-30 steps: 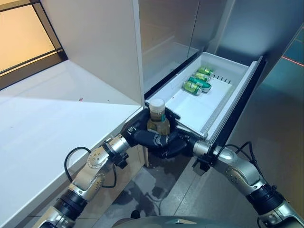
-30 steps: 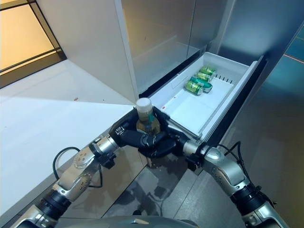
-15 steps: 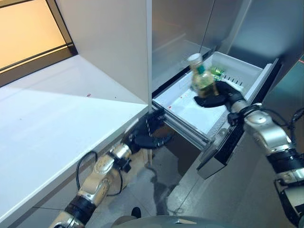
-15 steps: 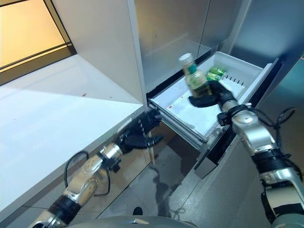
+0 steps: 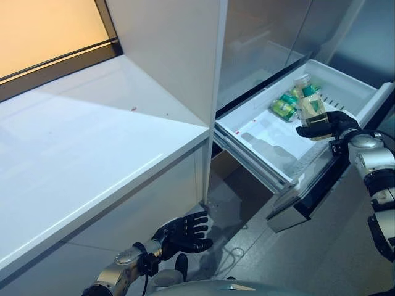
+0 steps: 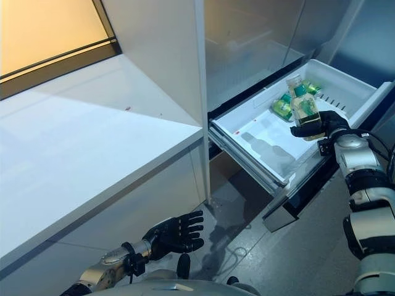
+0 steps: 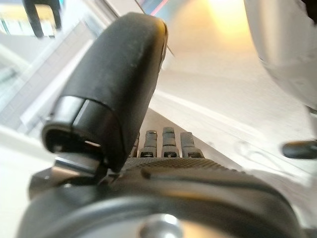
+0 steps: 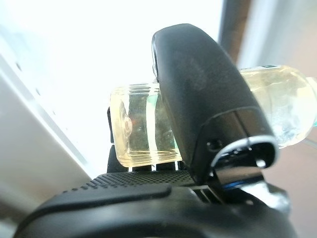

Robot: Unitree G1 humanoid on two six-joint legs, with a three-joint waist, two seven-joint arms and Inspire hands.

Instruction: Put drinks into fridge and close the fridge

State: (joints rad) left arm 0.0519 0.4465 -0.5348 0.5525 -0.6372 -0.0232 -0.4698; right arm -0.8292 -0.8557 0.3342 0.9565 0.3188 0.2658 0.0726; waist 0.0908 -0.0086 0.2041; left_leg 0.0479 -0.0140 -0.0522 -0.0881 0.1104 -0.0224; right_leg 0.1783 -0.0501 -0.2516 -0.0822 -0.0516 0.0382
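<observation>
A clear bottle of yellowish drink (image 5: pixel 310 106) with a white cap and green label is held upright over the open white fridge drawer (image 5: pixel 259 145). My right hand (image 5: pixel 333 125) is shut on it; the right wrist view shows the bottle (image 8: pixel 143 131) pinned between thumb and fingers. Several green cans (image 5: pixel 285 106) lie on their sides at the drawer's far end, just beyond the bottle. My left hand (image 5: pixel 180 232) hangs low near the floor, below the counter, with its fingers straight and nothing in it.
A white counter (image 5: pixel 92 154) runs along the left, with a tall white cabinet panel (image 5: pixel 179 55) at its end beside the fridge. The drawer's dark front (image 5: pixel 308 197) juts out over the grey floor. The fridge's steel doors (image 5: pixel 271 31) stand behind the drawer.
My right hand has carried the bottle farther over the drawer, toward the cans. My left hand has dropped from the drawer's corner down near the floor. The camera has shifted too.
</observation>
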